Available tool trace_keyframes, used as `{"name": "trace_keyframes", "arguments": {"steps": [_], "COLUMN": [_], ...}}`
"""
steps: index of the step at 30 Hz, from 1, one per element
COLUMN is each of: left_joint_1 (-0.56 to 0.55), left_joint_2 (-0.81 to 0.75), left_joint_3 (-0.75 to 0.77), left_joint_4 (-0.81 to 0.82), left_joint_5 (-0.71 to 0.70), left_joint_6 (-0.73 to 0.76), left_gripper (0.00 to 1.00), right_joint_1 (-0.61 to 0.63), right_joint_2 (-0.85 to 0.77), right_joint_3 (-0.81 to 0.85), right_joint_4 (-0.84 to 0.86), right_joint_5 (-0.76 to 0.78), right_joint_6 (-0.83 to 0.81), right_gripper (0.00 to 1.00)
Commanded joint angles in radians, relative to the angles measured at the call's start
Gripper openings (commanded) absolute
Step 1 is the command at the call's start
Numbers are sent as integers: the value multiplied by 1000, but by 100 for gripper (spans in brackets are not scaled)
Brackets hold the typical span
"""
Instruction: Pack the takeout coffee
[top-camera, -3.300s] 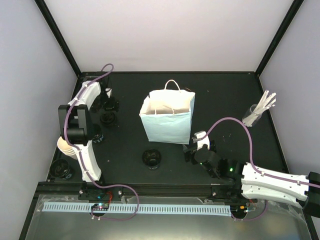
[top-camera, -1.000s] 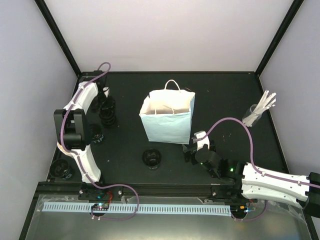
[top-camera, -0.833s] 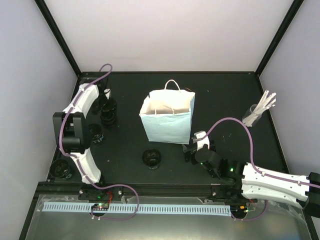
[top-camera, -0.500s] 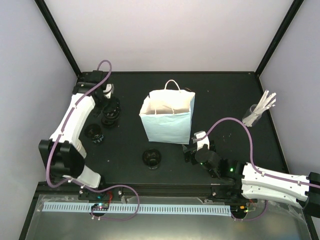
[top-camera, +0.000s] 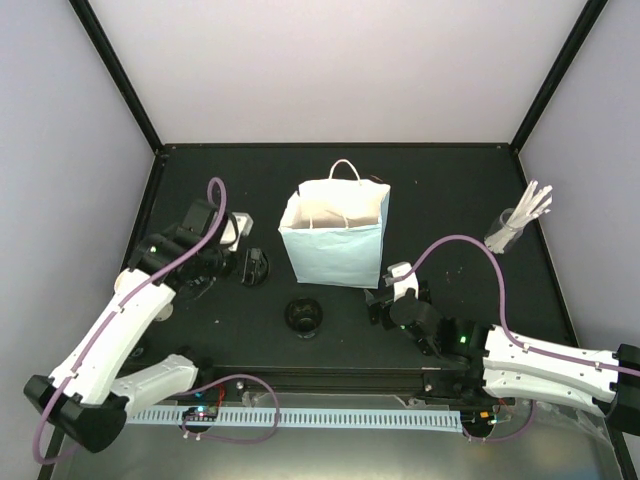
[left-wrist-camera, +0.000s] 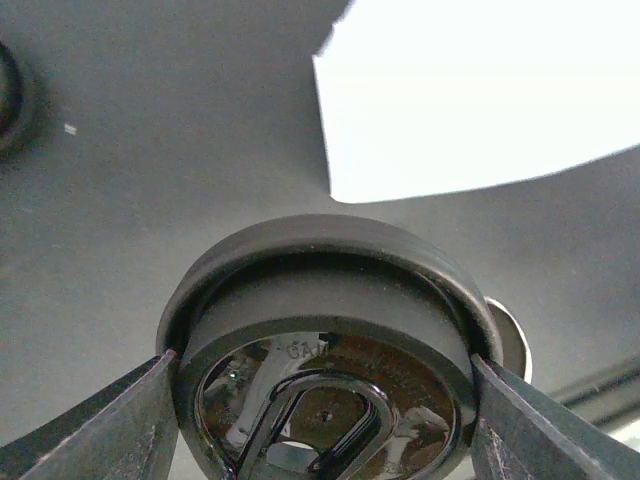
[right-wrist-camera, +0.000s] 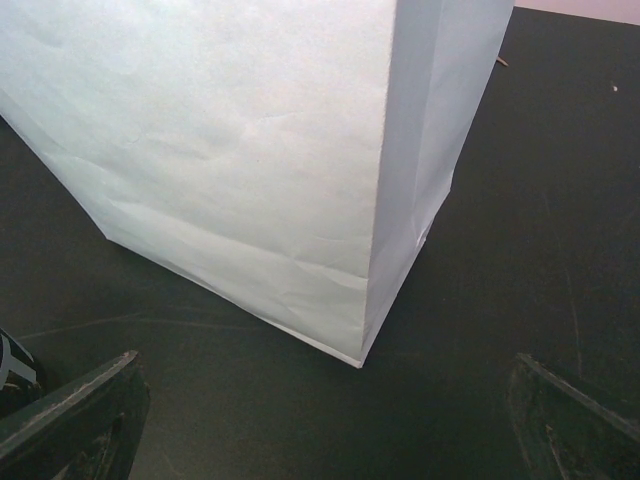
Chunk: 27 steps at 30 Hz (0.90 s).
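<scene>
My left gripper (top-camera: 250, 266) is shut on a small black cup with a black lid (top-camera: 256, 266) and holds it tipped on its side just left of the light-blue bag. In the left wrist view the lid (left-wrist-camera: 325, 385) fills the space between both fingers (left-wrist-camera: 110, 430), and another cup's pale rim (left-wrist-camera: 508, 335) peeks out behind it. A second lidded cup (top-camera: 303, 317) stands in front of the bag. My right gripper (top-camera: 385, 300) is open and empty by the bag's near right corner, with nothing between its tips (right-wrist-camera: 320, 430). No brown carrier shows clearly.
The light-blue paper bag (top-camera: 335, 240) stands open at mid-table, its inside tan; it also shows in the right wrist view (right-wrist-camera: 250, 150) and the left wrist view (left-wrist-camera: 470, 100). A glass of white sticks (top-camera: 515, 225) stands at the far right. My left arm covers the table's left side.
My left arm has swung from the back left corner toward the middle, carrying a lidded cup to the bag's left side. The right arm has not moved.
</scene>
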Motion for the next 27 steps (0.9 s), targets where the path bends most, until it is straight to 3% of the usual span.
{"name": "trace_keyframes", "arguments": {"steps": [1,8,14,27], "left_joint_1": [-95,-274,-398,-595], "left_joint_2": [-72,-114,-59,105], "left_joint_3": [-71,-149,-137,-112], "left_joint_4": [52,129,111,100], "left_joint_5": [72,73,-3,-147], "left_joint_6": [-77,-113,-115,-90], "left_gripper": [74,74,74,74], "right_joint_1": [-6,-5,-5,-5], "right_joint_2": [2,-10,-38,5], "right_joint_3": [-2,29,53,144], "right_joint_4": [22,-42,-79,-152], "right_joint_5": [-6,-52,-209,-360], "right_joint_6": [-7,10,62,170], "right_gripper": [100,100,100,100]}}
